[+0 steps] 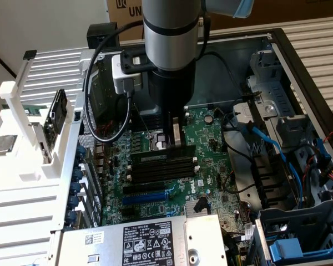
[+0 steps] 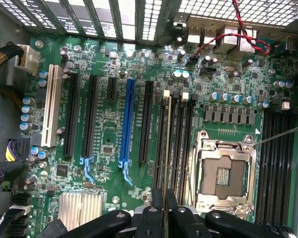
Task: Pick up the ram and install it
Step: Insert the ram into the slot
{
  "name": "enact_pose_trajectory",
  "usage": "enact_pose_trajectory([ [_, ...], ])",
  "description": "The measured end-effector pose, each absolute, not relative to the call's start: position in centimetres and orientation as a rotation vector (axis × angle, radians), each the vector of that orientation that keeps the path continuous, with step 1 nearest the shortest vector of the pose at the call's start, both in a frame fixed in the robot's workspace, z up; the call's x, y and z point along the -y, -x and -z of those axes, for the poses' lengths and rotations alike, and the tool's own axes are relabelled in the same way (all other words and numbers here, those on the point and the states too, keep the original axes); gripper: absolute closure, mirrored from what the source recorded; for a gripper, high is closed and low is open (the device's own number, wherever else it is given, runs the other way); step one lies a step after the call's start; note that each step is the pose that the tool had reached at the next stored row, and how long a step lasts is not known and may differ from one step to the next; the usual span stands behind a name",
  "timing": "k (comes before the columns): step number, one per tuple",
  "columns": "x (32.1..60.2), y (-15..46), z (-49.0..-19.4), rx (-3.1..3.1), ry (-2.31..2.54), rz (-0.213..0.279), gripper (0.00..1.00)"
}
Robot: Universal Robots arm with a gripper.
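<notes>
The ram [image 1: 164,151] is a long thin stick standing on edge, lengthwise over the bank of black memory slots [image 1: 164,169] on the green motherboard. My gripper [image 1: 176,138] comes straight down from the arm and is shut on the stick's upper edge near its middle. In the wrist view the ram [image 2: 167,134] shows edge-on as a thin pale line running along the memory slots [image 2: 181,144], with my gripper [image 2: 165,201] closed around it. I cannot tell which slot it lines up with, or whether it is pressed in.
The CPU socket [image 2: 223,171] lies beside the slots, and the blue expansion slot [image 2: 128,124] on their other side. A power supply [image 1: 144,241] sits at the case's near edge. Blue cables [image 1: 266,141] and drive cages [image 1: 299,233] crowd the exterior view's right. A white rack [image 1: 22,138] stands left.
</notes>
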State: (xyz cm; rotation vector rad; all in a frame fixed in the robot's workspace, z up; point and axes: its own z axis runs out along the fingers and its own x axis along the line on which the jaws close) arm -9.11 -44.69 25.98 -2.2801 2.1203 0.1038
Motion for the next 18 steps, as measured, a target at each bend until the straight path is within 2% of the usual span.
enact_pose_trajectory([
  [18,44.2,9.1,-24.4,-2.119,2.283,-0.104,0.86],
])
